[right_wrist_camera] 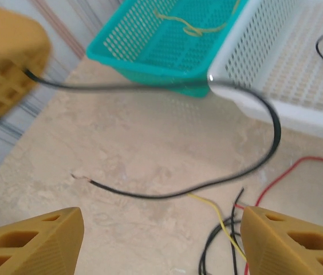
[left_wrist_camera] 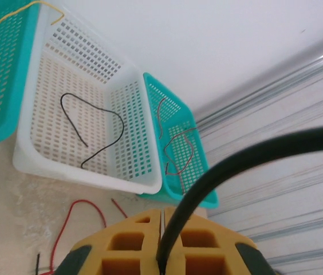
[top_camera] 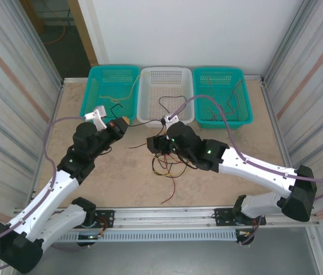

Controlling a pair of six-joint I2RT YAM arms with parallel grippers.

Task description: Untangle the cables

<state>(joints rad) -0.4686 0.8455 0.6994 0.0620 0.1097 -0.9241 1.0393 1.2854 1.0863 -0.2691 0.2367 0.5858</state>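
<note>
While left jaws pinch a black cable [left_wrist_camera: 207, 176], right jaws spread wide, cable tangle [right_wrist_camera: 223, 229] on the table below.

Beige marbled tabletop [top_camera: 121, 183], enclosed left and right by corrugated metal panels [top_camera: 12, 86], with a plain white wall [top_camera: 207, 34] behind. A wood-framed dark doorway [top_camera: 58, 40] opens at upper left, and an aluminium rail [top_camera: 167, 213] edges the near side. Lighting is even and diffuse.
</note>
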